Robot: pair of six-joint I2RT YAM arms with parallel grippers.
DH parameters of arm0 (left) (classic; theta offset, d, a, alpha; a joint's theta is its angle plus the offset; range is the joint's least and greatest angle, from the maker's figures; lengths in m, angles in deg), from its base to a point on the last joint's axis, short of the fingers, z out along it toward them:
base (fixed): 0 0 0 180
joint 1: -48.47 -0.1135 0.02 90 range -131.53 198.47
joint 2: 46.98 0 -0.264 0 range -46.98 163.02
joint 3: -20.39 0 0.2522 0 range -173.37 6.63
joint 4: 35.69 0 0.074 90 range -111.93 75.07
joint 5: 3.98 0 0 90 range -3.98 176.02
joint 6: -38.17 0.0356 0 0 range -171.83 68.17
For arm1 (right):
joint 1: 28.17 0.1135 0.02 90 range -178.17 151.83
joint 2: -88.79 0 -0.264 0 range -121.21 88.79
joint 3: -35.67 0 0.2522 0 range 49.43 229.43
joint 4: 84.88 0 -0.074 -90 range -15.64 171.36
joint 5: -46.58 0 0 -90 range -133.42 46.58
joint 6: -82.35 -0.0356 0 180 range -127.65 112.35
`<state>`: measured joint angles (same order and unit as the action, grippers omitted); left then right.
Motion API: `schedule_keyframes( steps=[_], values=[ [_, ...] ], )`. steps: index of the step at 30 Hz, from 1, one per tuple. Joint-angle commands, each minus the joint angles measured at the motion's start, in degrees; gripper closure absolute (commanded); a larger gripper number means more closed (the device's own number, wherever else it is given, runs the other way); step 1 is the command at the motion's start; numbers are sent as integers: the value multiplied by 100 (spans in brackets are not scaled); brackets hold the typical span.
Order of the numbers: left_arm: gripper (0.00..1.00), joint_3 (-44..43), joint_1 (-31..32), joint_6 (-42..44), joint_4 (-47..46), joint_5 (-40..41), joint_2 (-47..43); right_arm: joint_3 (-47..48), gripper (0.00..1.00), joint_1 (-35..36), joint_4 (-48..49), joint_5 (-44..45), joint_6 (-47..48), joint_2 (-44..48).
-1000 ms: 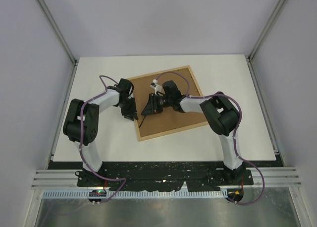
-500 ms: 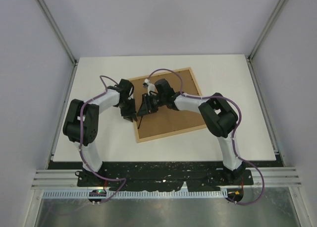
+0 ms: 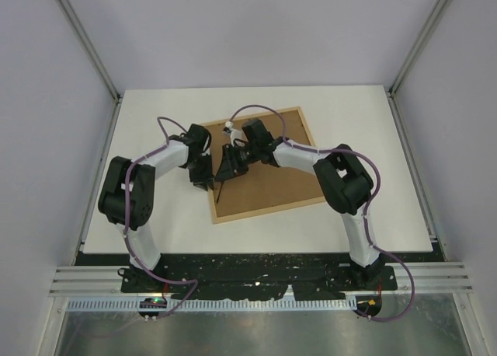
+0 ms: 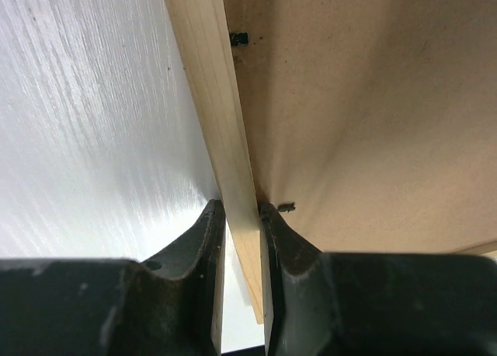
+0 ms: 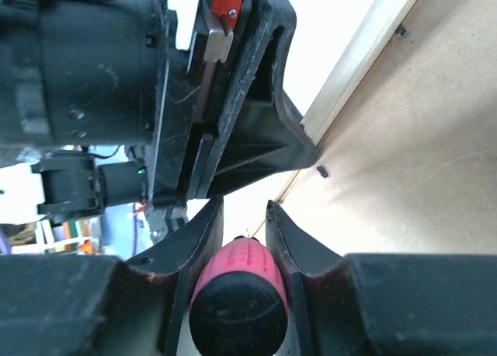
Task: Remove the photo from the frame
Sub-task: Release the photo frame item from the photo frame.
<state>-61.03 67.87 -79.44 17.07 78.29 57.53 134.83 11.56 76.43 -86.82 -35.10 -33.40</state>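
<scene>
The frame (image 3: 273,186) lies back up on the white table, showing brown fibreboard inside a thin light wood rim (image 4: 203,76). The photo is hidden beneath the backing. My left gripper (image 3: 203,177) is shut on the frame's left wood strip, one finger on each side (image 4: 239,216). My right gripper (image 3: 226,168) hovers over the backing just inside that same edge, shut on the red-handled screwdriver (image 5: 242,272), whose tip points toward the rim. A small black retaining tab (image 5: 322,171) sits on the board close to the tool.
Another black tab (image 4: 239,38) shows further along the rim. Bare white table (image 3: 155,216) surrounds the frame. The two grippers are close together; the left gripper's body (image 5: 233,115) fills the right wrist view. Grey enclosure walls and posts (image 3: 99,61) bound the table.
My right gripper has moved the screwdriver only slightly over the backing near the left rim. The frame has turned slightly. The left gripper keeps its hold.
</scene>
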Motion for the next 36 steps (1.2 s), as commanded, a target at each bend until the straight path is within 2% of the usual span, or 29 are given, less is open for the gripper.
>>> schedule_keyframes(
  steps=[1, 7, 12, 15, 20, 25, 30, 36],
  values=[
    [91, -19, -120, 265, -560, -44, -396, 55, 92, -499, 421, -828, -314, 503],
    [80, -63, -480, 441, -771, -992, -581, 589, 92, -957, 871, -934, -867, 38],
    [67, -177, -805, 590, -938, -1853, -555, 1223, 92, -1010, 897, -846, -1114, -611],
    [61, -265, -920, 669, -859, -2101, -432, 1670, 92, -1046, 888, -802, -1219, -876],
    [55, -344, -938, 705, -789, -1514, -142, 2269, 92, -1098, 757, -565, -1202, -1324],
    [54, -1011, -1061, 635, -614, -1206, 350, 2840, 92, -1213, 748, -213, -1307, -1719],
    [61, -1680, -1087, 574, -122, -398, 754, 3192, 92, -1327, 827, -134, -1571, -2142],
    [67, -1768, -1079, 485, -7, -159, 983, 3482, 92, -1345, 862, -309, -1817, -2590]
  ],
)
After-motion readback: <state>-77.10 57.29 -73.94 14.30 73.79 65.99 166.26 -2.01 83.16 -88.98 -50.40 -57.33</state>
